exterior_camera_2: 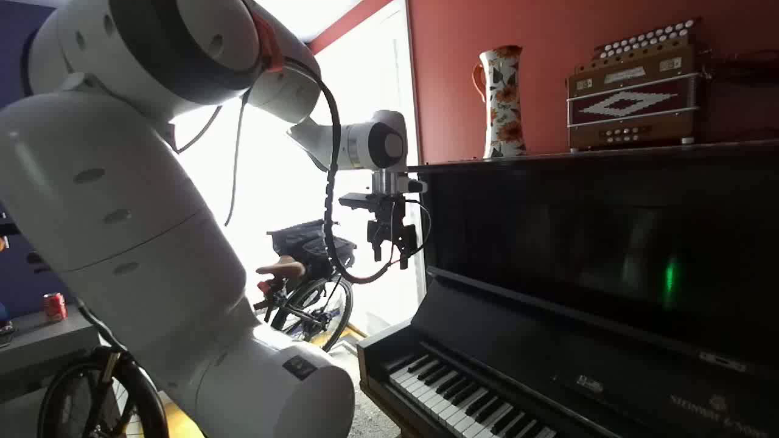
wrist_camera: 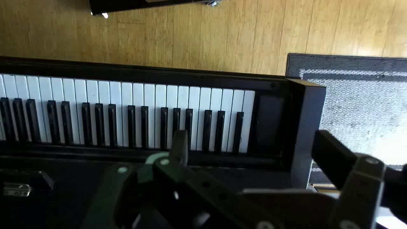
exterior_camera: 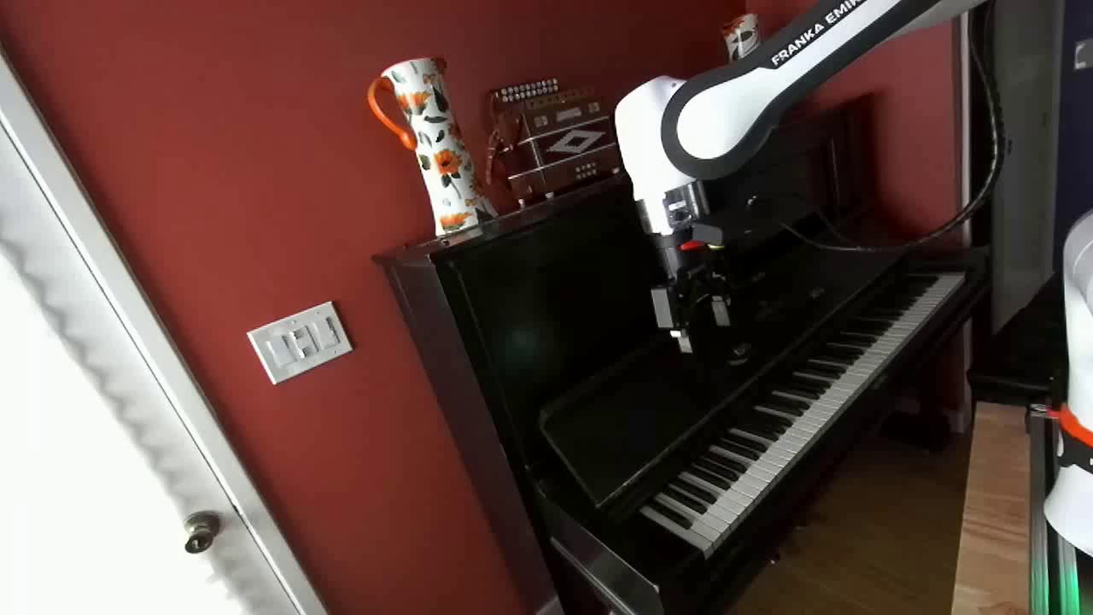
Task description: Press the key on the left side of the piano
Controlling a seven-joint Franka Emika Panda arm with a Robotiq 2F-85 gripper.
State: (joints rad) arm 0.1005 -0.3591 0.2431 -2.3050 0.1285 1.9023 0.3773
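The glossy black upright piano [exterior_camera: 546, 316] stands against the wall in both exterior views [exterior_camera_2: 548, 255]. Its keyboard's left end shows at the near end [exterior_camera: 683, 530] in an exterior view. In the wrist view, the last white key [wrist_camera: 248, 117] lies beside the black end block [wrist_camera: 270, 117]. My gripper [exterior_camera: 702, 328] is open and empty. It points down, well above the keys, apart from the piano, near its left end. It also shows in an exterior view [exterior_camera_2: 391, 260]. In the wrist view, its fingers [wrist_camera: 251, 136] are spread wide, with one fingertip overlapping some keys in the picture.
A floral pitcher [exterior_camera: 440, 154] and an accordion [exterior_camera: 564, 141] stand on the piano's top. The piano's side arm [wrist_camera: 306, 108] rises beside the keyboard's end. A cable [exterior_camera_2: 335, 182] hangs along the arm. A bicycle [exterior_camera_2: 313, 310] stands behind the arm.
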